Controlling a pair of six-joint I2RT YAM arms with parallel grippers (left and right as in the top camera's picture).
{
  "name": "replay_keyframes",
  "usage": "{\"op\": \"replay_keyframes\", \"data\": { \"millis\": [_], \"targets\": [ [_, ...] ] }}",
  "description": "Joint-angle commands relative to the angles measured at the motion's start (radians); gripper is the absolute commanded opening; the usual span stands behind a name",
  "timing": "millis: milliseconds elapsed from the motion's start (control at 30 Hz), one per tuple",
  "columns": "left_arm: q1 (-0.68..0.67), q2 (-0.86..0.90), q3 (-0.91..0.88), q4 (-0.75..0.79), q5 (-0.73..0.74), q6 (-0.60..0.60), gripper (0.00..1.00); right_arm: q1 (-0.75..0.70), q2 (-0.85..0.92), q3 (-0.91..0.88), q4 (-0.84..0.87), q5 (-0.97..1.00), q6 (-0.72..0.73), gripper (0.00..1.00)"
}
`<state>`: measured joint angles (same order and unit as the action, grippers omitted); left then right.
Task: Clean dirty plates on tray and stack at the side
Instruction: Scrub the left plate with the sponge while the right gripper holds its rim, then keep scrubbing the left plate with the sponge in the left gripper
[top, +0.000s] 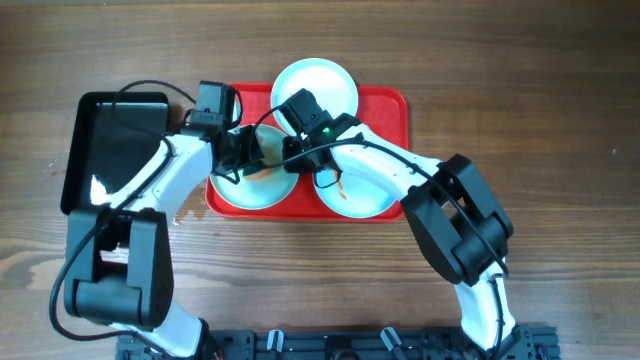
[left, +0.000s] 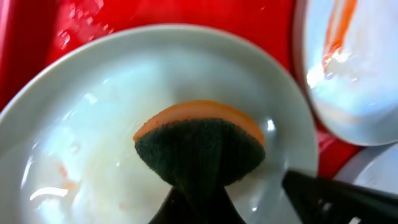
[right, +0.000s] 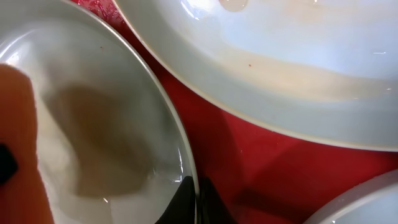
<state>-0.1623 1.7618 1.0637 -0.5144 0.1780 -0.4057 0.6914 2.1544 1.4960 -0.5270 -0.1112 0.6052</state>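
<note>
The red tray (top: 385, 110) holds three pale plates. The near-left plate (top: 262, 190) is wet; it fills the left wrist view (left: 93, 124). My left gripper (top: 243, 150) is shut on an orange sponge with a dark green pad (left: 199, 146), pressed onto this plate. My right gripper (top: 293, 150) is shut on the same plate's right rim (right: 186, 155), one finger inside and one outside. The near-right plate (top: 365, 195) carries an orange smear (left: 339, 28). The far plate (top: 315, 85) looks dirty and also shows in the right wrist view (right: 280, 56).
A black rectangular bin (top: 100, 140) stands left of the tray. A small wet patch (top: 185, 212) lies on the wooden table by the tray's near-left corner. Water drops sit on the tray floor (left: 81, 22). The two arms meet close together over the tray.
</note>
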Motion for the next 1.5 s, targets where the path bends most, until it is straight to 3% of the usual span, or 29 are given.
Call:
{"op": "replay_keyframes", "data": {
  "millis": [0,467,700,833,900,1067,1233,1333,1467],
  "targets": [
    [-0.004,0.062,-0.005,0.037,0.076,-0.021,0.04,0.002,0.014,-0.003,-0.016,0.026,0.000,0.04],
    [-0.067,0.098,-0.005,0.089,0.053,-0.029,0.04,0.002,0.014,-0.002,-0.016,0.025,0.000,0.04],
    [-0.068,0.186,-0.005,0.039,-0.201,-0.028,0.04,0.002,0.014,-0.002,-0.020,0.025,0.000,0.04],
    [-0.056,0.193,-0.005,-0.077,-0.470,-0.029,0.04,0.002,0.014,-0.002,-0.020,0.026,0.000,0.04],
    [-0.044,0.190,-0.005,-0.120,-0.536,-0.030,0.04,0.002,0.014,-0.002,-0.020,0.026,0.000,0.04],
    [-0.037,0.152,-0.005,-0.213,-0.518,-0.109,0.04,0.002,0.014,-0.002,-0.020,0.025,0.000,0.04],
    [-0.037,0.061,-0.005,-0.233,-0.401,-0.108,0.04,0.001,0.014,-0.002,-0.020,0.026,0.000,0.04],
    [-0.037,-0.024,-0.005,-0.183,-0.230,-0.097,0.04,0.002,0.014,-0.002,-0.019,0.026,0.000,0.04],
    [-0.043,-0.013,-0.005,-0.121,-0.074,-0.097,0.04,0.001,0.014,-0.002,-0.018,0.026,0.001,0.04]
  ]
}}
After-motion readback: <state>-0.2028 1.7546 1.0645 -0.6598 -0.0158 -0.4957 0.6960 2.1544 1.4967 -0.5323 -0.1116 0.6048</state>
